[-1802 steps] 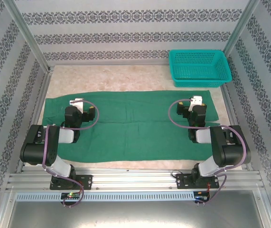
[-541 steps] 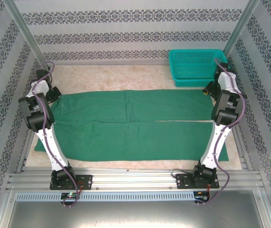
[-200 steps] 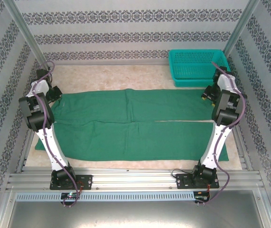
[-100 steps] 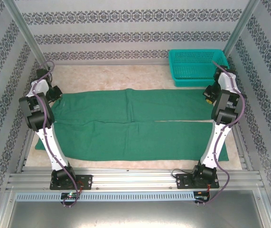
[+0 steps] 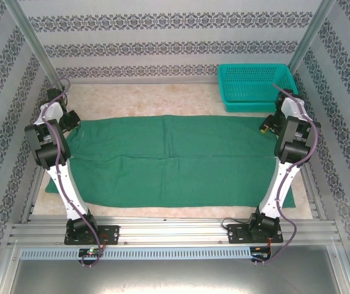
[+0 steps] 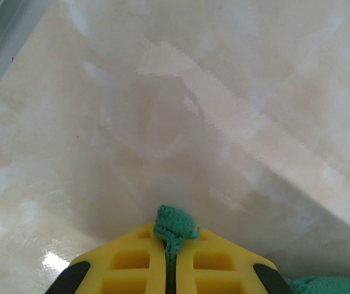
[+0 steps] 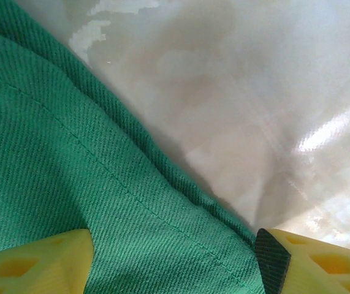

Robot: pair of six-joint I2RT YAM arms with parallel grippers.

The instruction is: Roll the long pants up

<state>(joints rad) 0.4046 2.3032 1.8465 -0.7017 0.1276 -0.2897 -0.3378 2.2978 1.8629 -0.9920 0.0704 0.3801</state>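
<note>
In the top view the pants (image 5: 175,159) lie spread flat across the middle of the table (image 5: 162,98), reaching from the left side of the frame almost to the right side. A straight line runs along their length about halfway up the cloth. Their near edge lies close to the lower edge of the table. The basket (image 5: 257,86) sits in the upper right, just beyond the pants' far right corner and not touching them.

The left arm (image 5: 46,144) stands tall at the left of the frame, with the left gripper (image 5: 72,119) at the pants' upper left corner. In the left wrist view its yellow fingers (image 6: 132,266) sit at the bottom centre, pressed together. A small tuft of green cloth is pinched between them and pokes out past their tips. Beyond it is bare table, with a metal rail (image 6: 3,37) in the upper left corner.

The right arm (image 5: 294,144) stands at the right, with the right gripper (image 5: 266,127) at the pants' upper right corner. In the right wrist view its fingers (image 7: 34,263) show at the lower left and lower right, spread wide apart. The cloth lies flat between them, unclamped, its stitched edge running diagonally from upper left to lower right.
</note>
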